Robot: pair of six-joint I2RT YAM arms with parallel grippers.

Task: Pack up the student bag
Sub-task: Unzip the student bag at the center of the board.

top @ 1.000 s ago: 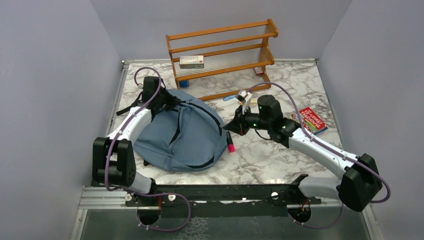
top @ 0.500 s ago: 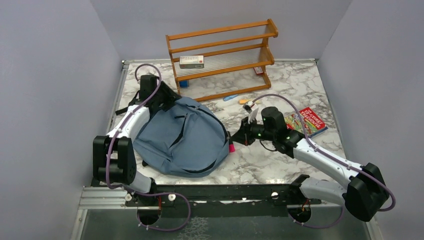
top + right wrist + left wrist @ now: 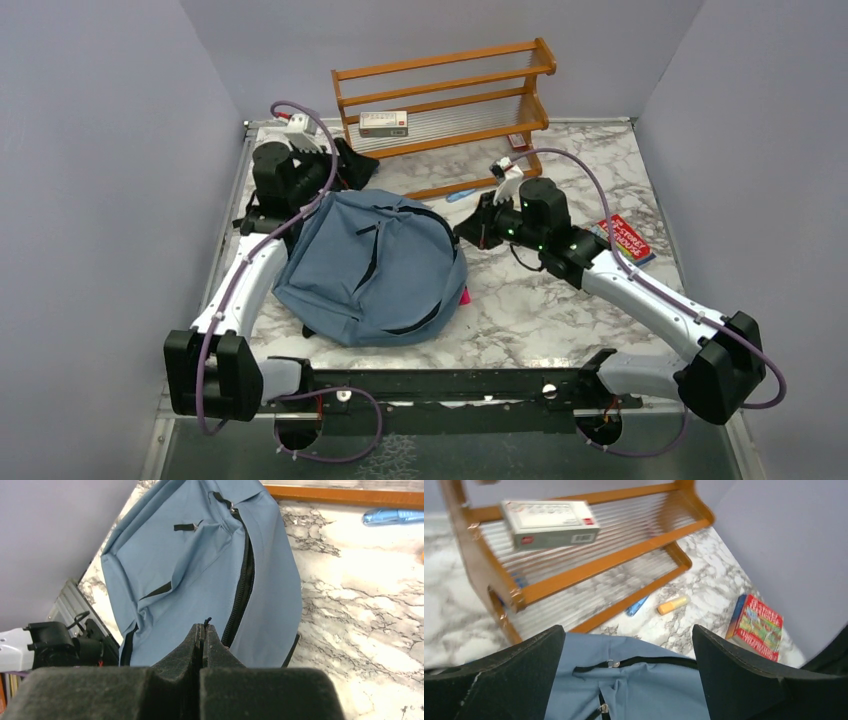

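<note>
The student bag (image 3: 375, 265) lies flat on the marble table, dusty blue with black zipper trim. In the left wrist view its top edge (image 3: 634, 685) sits under my left gripper (image 3: 628, 630). That gripper stands wide open and empty at the bag's far-left corner (image 3: 350, 168), in front of the rack. My right gripper (image 3: 463, 230) is at the bag's right edge, by the main zipper (image 3: 242, 585). Its jaws (image 3: 204, 625) are shut, with a thin black zipper pull pinched at the tips.
A wooden rack (image 3: 445, 95) at the back holds a white box (image 3: 383, 123). A blue pen (image 3: 460, 195) and an orange marker (image 3: 672, 605) lie in front of it. A red book (image 3: 625, 240) lies at the right. A pink marker (image 3: 464, 296) peeks from under the bag.
My left gripper has opened, let go of the bag's top and lifted back toward the rack. The bag has settled slightly rightward. The right gripper swung near, then farther back along the bag's edge.
</note>
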